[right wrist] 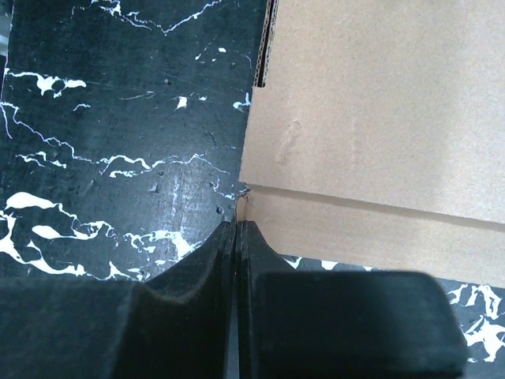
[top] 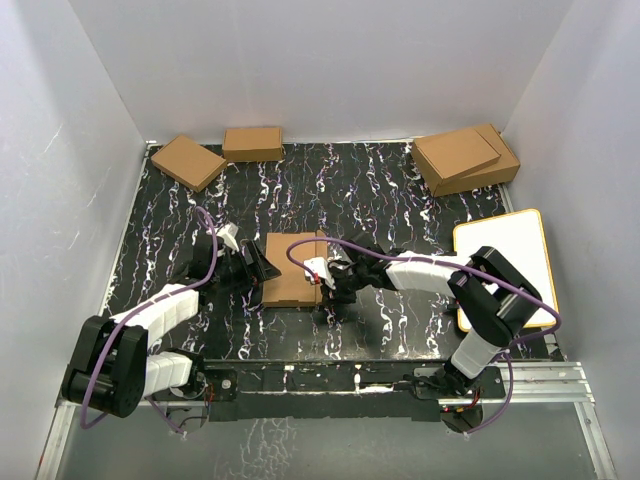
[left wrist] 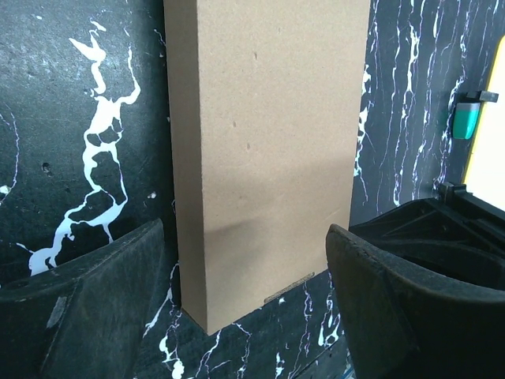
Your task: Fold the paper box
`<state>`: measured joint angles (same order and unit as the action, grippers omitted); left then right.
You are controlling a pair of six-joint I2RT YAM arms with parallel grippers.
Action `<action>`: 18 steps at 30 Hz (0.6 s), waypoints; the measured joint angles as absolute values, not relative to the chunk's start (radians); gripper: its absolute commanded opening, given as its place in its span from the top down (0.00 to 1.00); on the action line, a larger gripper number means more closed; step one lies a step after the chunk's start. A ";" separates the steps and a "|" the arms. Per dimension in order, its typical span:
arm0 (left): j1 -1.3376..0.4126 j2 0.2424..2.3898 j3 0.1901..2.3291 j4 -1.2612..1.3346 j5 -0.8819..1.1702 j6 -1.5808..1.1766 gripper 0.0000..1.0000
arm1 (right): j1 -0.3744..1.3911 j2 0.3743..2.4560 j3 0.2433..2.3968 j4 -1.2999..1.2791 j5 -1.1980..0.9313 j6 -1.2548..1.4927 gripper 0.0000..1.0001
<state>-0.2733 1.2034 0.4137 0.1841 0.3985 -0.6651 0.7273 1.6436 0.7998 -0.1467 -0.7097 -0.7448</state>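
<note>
The paper box (top: 292, 262) lies flat in the middle of the desk (top: 380, 190). It is a thin brown box made of cardboard, long and smooth, with sharp straight edges and a few tiny dents on top. One fold line runs along its side.

The left claw (left wrist: 245, 237) is wide open, with one thick black finger on each side of the box's end, and it holds nothing. The right claw (right wrist: 237, 229) is shut tight, and its tips sit right at a corner of the box.

The desk is black with white wiggly streaks, like marble. Two small brown boxes (top: 215, 155) sit at the back left. Two bigger stacked boxes (top: 465, 160) sit at the back right. A white board (top: 500, 250) with an orange edge lies on the right. Plain white walls (top: 320, 60) stand all around.
</note>
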 measured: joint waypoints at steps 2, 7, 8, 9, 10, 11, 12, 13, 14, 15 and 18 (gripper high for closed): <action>-0.277 1.205 0.414 0.184 0.394 -0.664 0.22 | 0.728 1.646 0.806 -0.150 -0.714 -0.738 0.92; -0.288 1.221 0.414 0.183 0.380 -0.661 0.25 | 0.728 1.658 0.820 -0.155 -0.718 -0.727 0.92; -0.291 1.226 0.414 0.182 0.377 -0.660 0.26 | 0.728 1.658 0.822 -0.155 -0.718 -0.725 0.92; -0.293 1.229 0.414 0.181 0.376 -0.660 0.26 | 0.730 1.658 0.823 -0.155 -0.719 -0.723 0.92; -0.297 1.234 0.414 0.182 0.374 -0.660 0.28 | 0.731 1.658 0.823 -0.155 -0.718 -0.723 0.92; -0.300 1.238 0.414 0.182 0.373 -0.659 0.28 | 0.731 1.658 0.824 -0.156 -0.718 -0.723 0.92; -0.304 1.243 0.414 0.181 0.370 -0.659 0.29 | 0.733 1.658 0.825 -0.156 -0.718 -0.722 0.92; -0.307 1.247 0.414 0.181 0.369 -0.658 0.30 | 0.733 1.658 0.825 -0.156 -0.718 -0.720 0.92; -0.311 1.251 0.414 0.181 0.365 -0.657 0.32 | 0.735 1.658 0.825 -0.156 -0.717 -0.719 0.92; -0.315 1.255 0.414 0.182 0.363 -0.657 0.33 | 0.737 1.658 0.826 -0.156 -0.717 -0.717 0.92; -0.325 1.259 0.416 0.181 0.353 -0.657 0.37 | 0.743 1.658 0.832 -0.159 -0.715 -0.707 0.92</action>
<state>-0.3252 1.2587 0.4164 0.1810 0.3531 -0.6567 0.7425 1.6577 0.8318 -0.1593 -0.7155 -0.7067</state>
